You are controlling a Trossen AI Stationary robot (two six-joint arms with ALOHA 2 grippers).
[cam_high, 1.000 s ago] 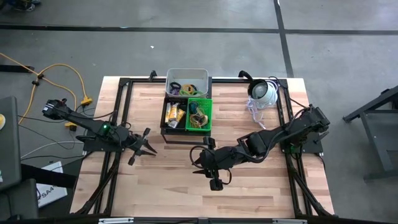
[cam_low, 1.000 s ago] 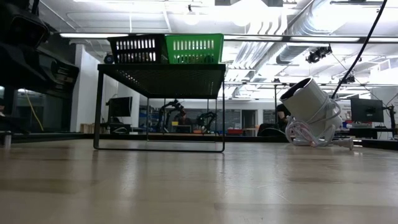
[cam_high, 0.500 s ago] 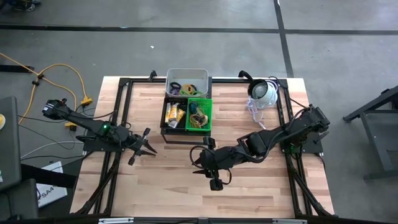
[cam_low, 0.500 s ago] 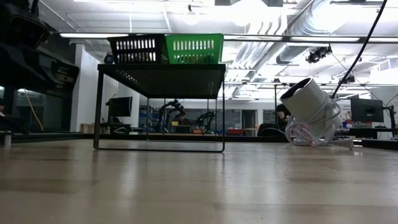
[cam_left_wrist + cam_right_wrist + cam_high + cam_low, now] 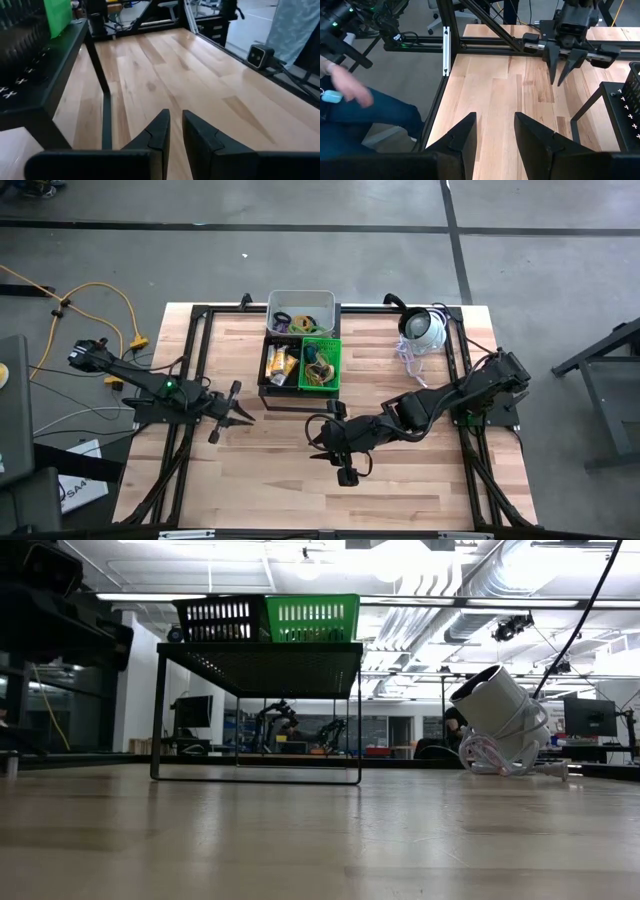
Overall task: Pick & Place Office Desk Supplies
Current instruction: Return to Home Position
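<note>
Black shelf (image 5: 30, 95) stands near the left gripper (image 5: 175, 113), fingers slightly apart; right gripper (image 5: 495, 116), likewise apart, faces it; draw both back clear.

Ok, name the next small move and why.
Probably draw the left hand and right hand back to their bases: both hang empty over the wooden table, and the grey, black and green plastic bins already sit on the black wire shelf.

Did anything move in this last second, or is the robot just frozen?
Only the left gripper and its arm shifted slightly, seemingly rising in the low view. The right gripper, the bins and the white dome stayed put; nothing was grasped or released.
</note>
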